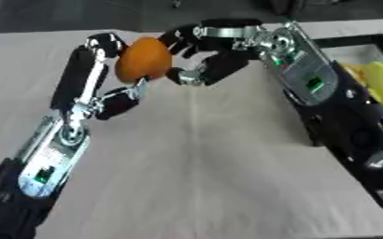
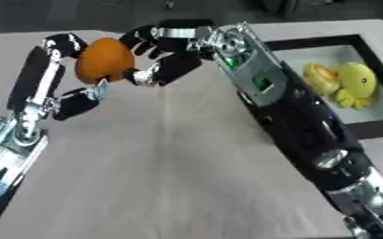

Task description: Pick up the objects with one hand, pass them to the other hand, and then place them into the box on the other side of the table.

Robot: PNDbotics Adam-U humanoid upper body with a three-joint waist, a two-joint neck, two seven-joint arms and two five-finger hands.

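An orange (image 1: 143,58) hangs above the table's far middle, held between both hands. My left hand (image 1: 82,81) comes up from the lower left, its fingers curled over the orange's top and left side and its thumb under it. From the right, my right hand (image 1: 221,59) meets it, with fingers open toward the orange's upper right and the thumb against its lower right. At the right edge of the table stands the black-rimmed box (image 2: 309,44) with a white floor.
A yellow duck toy (image 2: 346,81) lies inside the box. My right forearm (image 2: 289,112) stretches along the box's left wall. The tan table (image 2: 170,163) spreads out below the hands, and its far edge runs just behind them.
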